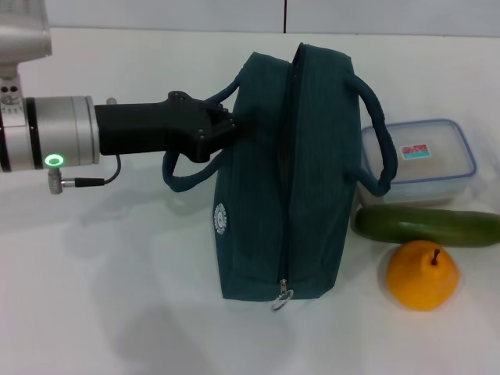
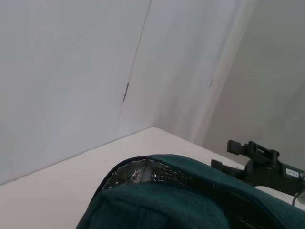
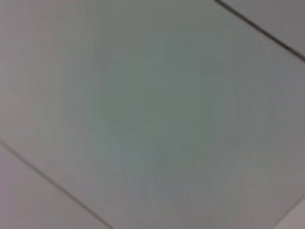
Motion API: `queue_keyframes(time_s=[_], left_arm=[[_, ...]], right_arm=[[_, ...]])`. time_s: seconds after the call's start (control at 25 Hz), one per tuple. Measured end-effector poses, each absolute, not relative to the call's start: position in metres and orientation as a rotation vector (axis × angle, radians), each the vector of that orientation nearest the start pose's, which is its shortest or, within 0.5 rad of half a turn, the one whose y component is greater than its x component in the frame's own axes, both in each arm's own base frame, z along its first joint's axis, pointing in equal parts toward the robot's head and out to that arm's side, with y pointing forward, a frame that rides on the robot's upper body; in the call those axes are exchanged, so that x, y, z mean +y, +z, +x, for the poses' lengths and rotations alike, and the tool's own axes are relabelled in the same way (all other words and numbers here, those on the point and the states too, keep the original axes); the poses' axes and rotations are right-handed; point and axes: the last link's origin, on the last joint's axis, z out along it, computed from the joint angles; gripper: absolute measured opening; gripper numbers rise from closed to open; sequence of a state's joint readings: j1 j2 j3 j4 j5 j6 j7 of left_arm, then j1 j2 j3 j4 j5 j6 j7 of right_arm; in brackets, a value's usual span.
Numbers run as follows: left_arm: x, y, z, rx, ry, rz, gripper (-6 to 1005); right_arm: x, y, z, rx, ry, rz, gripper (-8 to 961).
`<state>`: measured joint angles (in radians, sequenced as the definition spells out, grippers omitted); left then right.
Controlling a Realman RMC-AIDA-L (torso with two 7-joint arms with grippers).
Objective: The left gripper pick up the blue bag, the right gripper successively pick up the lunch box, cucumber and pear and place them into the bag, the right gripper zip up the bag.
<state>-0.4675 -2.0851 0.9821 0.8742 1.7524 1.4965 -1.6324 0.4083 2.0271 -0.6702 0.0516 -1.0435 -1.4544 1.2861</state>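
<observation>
The blue bag (image 1: 266,211) stands upright in the middle of the head view, its top zipper seam running toward me with the metal pull (image 1: 282,297) at the near end. My left gripper (image 1: 225,125) reaches in from the left and is shut on the bag's left upper edge, by the left handle (image 1: 183,176). The left wrist view shows the bag's rim (image 2: 162,191) and its silver lining (image 2: 128,174). The lunch box (image 1: 422,160), the cucumber (image 1: 430,225) and the orange pear (image 1: 422,275) lie right of the bag. My right gripper (image 2: 221,155) shows only far off in the left wrist view.
The white table (image 1: 117,297) stretches left of and in front of the bag. A white wall (image 1: 156,12) runs along the back. The bag's right handle (image 1: 379,148) hangs over the lunch box's left edge. The right wrist view shows only a plain grey surface.
</observation>
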Motion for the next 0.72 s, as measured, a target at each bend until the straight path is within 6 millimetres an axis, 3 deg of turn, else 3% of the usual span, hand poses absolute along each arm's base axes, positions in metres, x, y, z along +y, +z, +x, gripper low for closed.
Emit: queue_keyframes(time_s=[0.72], left_arm=[[0.336,-0.004,-0.214,-0.659,-0.797,-2.776,44]], right_arm=[[0.298,-0.025,0.341,1.649,1.421,-1.43,825]])
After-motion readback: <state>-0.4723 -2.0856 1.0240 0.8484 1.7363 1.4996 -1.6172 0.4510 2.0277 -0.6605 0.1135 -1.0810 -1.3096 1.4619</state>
